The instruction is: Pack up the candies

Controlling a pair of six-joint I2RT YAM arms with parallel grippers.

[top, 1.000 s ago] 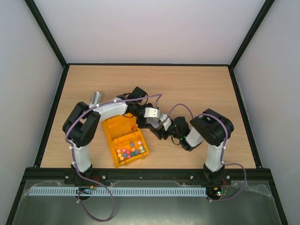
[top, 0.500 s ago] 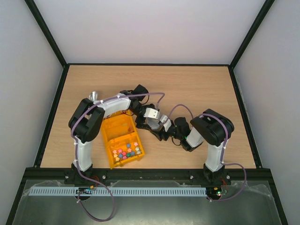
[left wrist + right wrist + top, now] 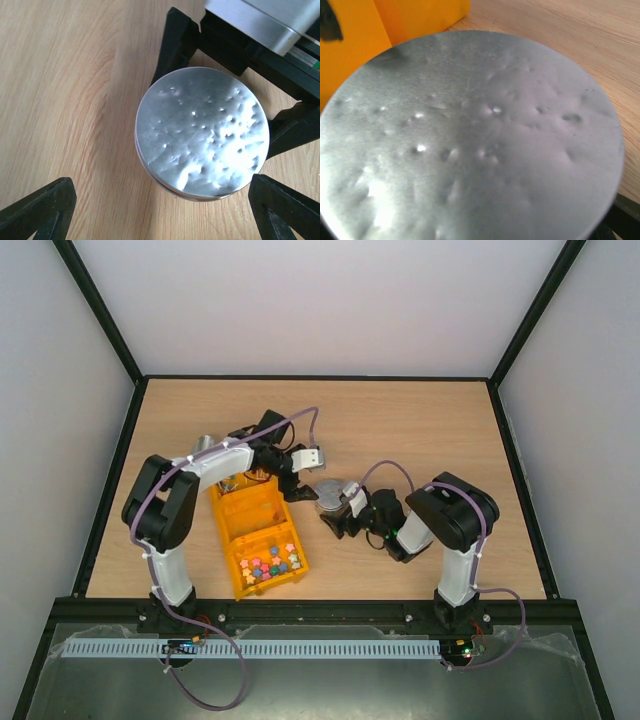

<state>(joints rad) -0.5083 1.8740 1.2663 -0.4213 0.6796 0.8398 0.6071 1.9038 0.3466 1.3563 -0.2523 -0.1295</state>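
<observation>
Candies [image 3: 270, 562], small and brightly coloured, lie bunched in the near compartment of the open orange box [image 3: 240, 515]. The box sits at about 7 o'clock from the middle of the table [image 3: 420, 420], and its near corner is close to the table's 6 o'clock edge. Your left arm crosses the box's far end, so you have little room on that side. Your left claw [image 3: 160, 189] hangs just past the box's 1 o'clock corner, jaws spread wide and holding nothing, with one fingertip [image 3: 272, 200] just beside the rim of a dented silver disc [image 3: 202, 132]. Your right claw [image 3: 329, 498] comes in from 4 o'clock with a finger on either side of that disc. Whether those fingers press on its rim or stand just off it, you cannot tell. In the right wrist view the disc fills nearly everything, with the box's orange wall just beside it at 11 o'clock. Both claws crowd the same spot. A metal cylinder [image 3: 205, 444] stands at the box's 10 o'clock, partly behind your left arm. Plain wood runs from the claws out to the dark-railed edges at 12 and 3 o'clock.
</observation>
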